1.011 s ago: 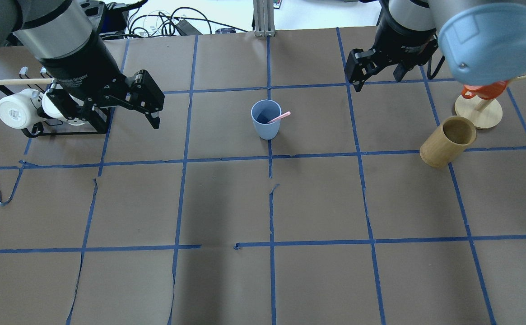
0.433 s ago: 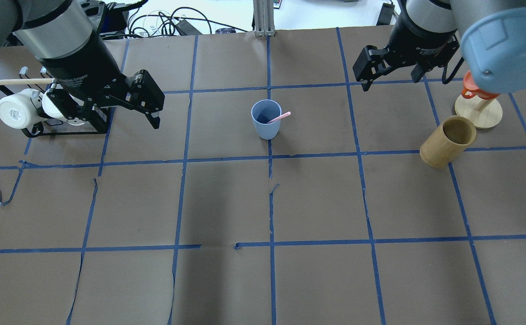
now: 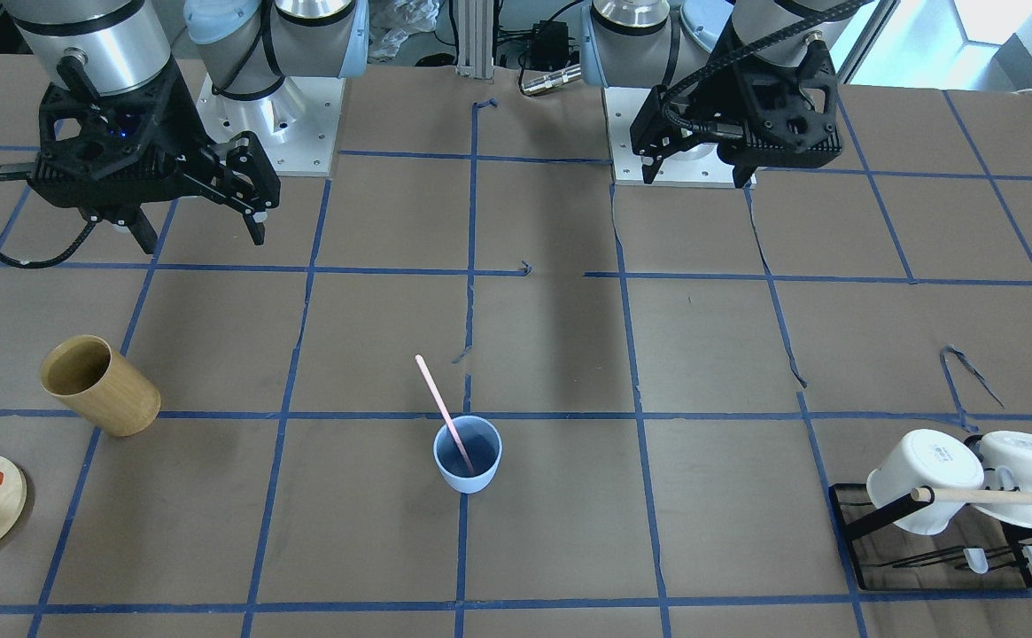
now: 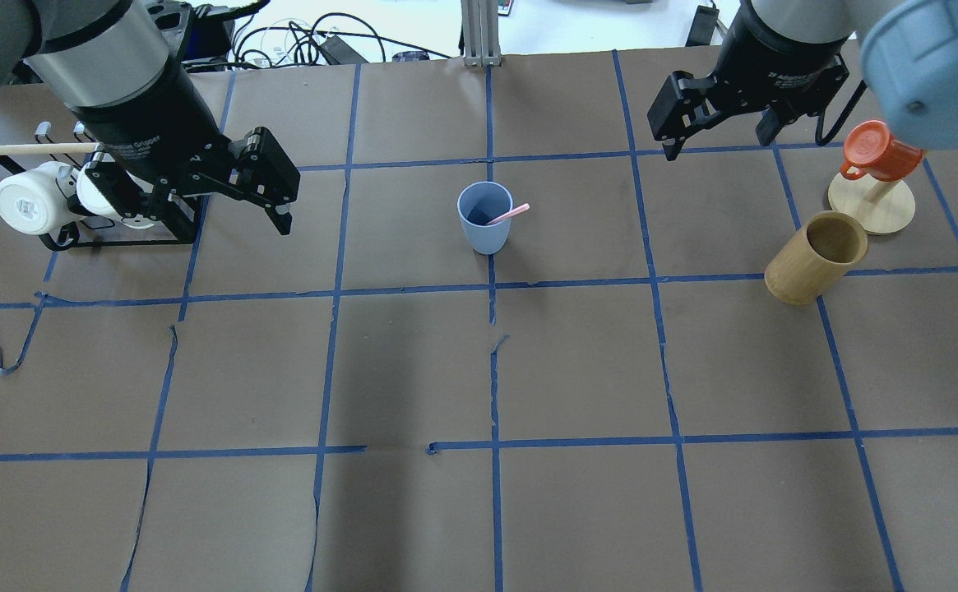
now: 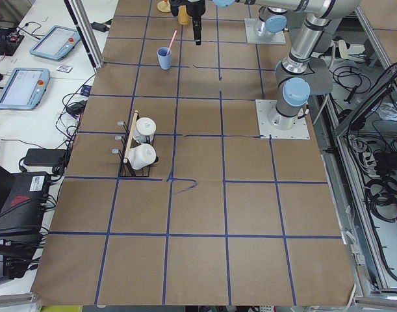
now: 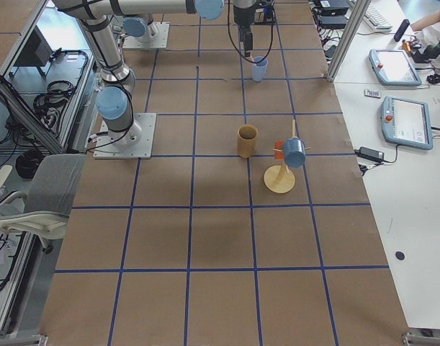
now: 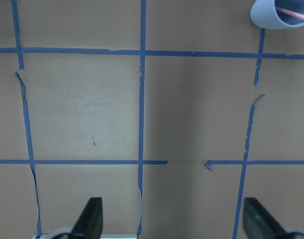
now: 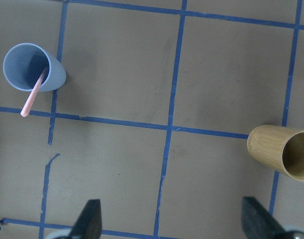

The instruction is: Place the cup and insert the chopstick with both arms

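The pale blue cup (image 4: pixel 484 218) stands upright near the table's middle, on a blue tape line. It also shows in the front view (image 3: pixel 467 459) and in the right wrist view (image 8: pixel 30 67). The pink chopstick (image 4: pixel 510 215) leans inside it, its top sticking out over the rim (image 3: pixel 441 403). My left gripper (image 4: pixel 211 210) is open and empty, hovering well to the left of the cup. My right gripper (image 4: pixel 717 141) is open and empty, high at the back right, away from the cup. The left wrist view shows the cup (image 7: pixel 273 14) at its top right corner.
A tan wooden cup (image 4: pixel 816 259) stands at the right. Behind it is a wooden mug tree (image 4: pixel 871 205) with an orange mug (image 4: pixel 877 154). A black rack (image 4: pixel 117 238) with white mugs (image 4: pixel 30 201) and a wooden rod stands at the left, by my left gripper.
My right gripper has moved right and back, farther from the cup, uncovering the orange mug. The left arm, cup and chopstick have not moved.
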Available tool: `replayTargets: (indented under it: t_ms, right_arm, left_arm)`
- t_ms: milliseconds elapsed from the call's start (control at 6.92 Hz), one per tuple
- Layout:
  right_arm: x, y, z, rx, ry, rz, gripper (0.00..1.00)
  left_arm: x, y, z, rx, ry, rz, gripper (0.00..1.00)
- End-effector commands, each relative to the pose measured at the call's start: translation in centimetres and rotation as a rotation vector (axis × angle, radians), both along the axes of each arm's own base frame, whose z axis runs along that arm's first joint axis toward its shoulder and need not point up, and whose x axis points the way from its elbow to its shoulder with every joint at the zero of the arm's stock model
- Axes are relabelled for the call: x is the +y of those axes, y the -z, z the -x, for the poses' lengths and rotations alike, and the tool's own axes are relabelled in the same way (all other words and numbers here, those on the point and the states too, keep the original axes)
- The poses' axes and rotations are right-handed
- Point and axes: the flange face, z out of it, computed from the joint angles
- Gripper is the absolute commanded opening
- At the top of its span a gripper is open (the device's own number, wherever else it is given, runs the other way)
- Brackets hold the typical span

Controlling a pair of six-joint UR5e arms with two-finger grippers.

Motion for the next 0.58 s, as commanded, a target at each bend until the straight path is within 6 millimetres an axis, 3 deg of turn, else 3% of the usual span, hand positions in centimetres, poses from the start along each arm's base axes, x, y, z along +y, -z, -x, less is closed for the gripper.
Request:
replayTargets:
  t_ms: [0,433]
  right_arm:
    - [-0.15,-0.01,0.49,0.002,0.010,-0.017,1.00]
    - [-0.02,0.54,0.40,0.001,0.008,-0.029,1.00]
  left_arm:
    - [0.01,0.10,0.00,0.000,0.000,-0.002,1.00]
    - [0.06,0.03,0.00,0.000,0.000,-0.001,1.00]
